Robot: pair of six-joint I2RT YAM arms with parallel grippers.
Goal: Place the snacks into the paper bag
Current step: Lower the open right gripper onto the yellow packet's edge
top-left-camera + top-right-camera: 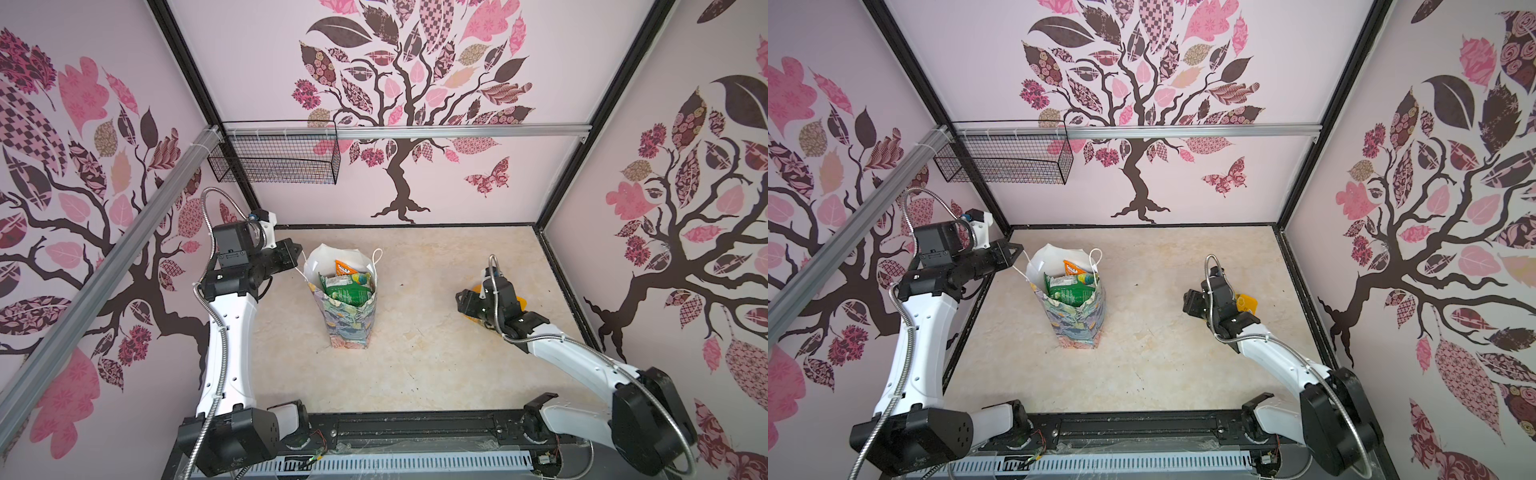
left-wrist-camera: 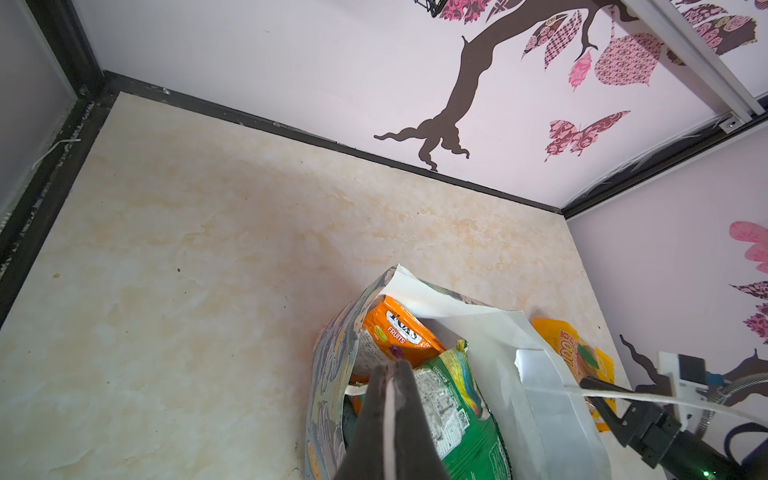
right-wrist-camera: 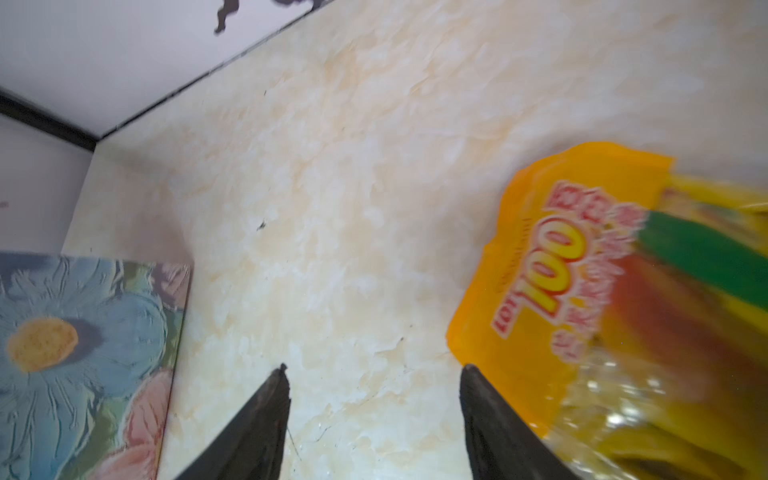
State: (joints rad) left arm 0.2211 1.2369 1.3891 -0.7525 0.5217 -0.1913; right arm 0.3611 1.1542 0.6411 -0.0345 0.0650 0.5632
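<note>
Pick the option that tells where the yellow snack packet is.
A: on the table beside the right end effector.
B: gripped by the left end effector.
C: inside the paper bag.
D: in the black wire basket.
A: the yellow snack packet lies on the table, next to the open right end effector and well apart from the paper bag.

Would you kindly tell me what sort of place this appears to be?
Probably a robot test booth: a left arm and right arm mounted at the edge of a tabletop, tree-decal walls, and a wire basket hung on an aluminium rail.
</note>
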